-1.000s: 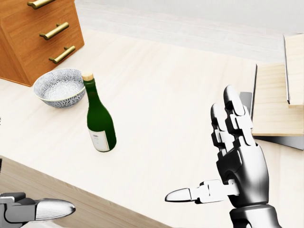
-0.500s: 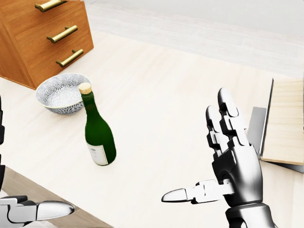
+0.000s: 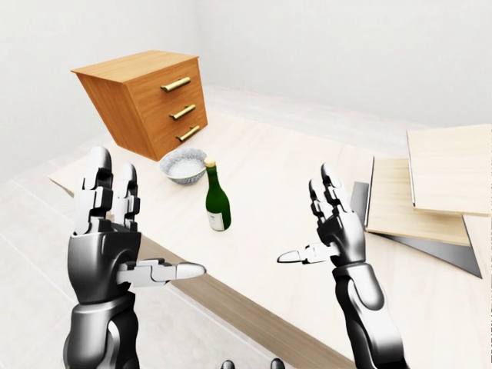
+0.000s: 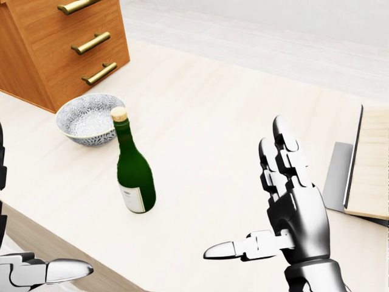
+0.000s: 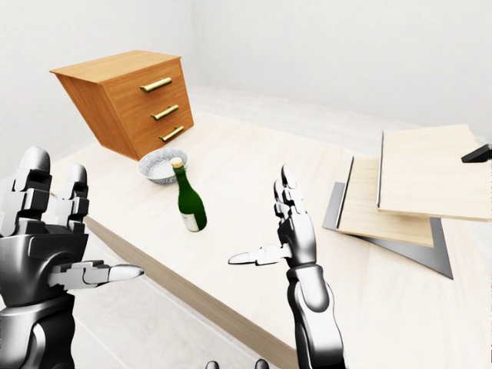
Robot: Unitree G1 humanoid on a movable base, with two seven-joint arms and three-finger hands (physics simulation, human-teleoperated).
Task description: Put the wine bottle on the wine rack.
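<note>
A dark green wine bottle with a cork and a white label stands upright on the pale wooden table. My right hand is open to the right of it, fingers up and thumb pointing at the bottle, well apart from it. In the left-eye view my left hand is raised and open at the left, off the table's near edge and holding nothing. Pale wooden boards on a grey base, possibly the wine rack, lie at the right.
A patterned white bowl sits just up and left of the bottle. A wooden chest of drawers with brass handles stands tilted at the table's top left. The table's near edge runs diagonally between the hands.
The whole head view has shifted: bottle, bowl and chest slid right and down and the boards slid off right, so the camera moved. Both hands stay open.
</note>
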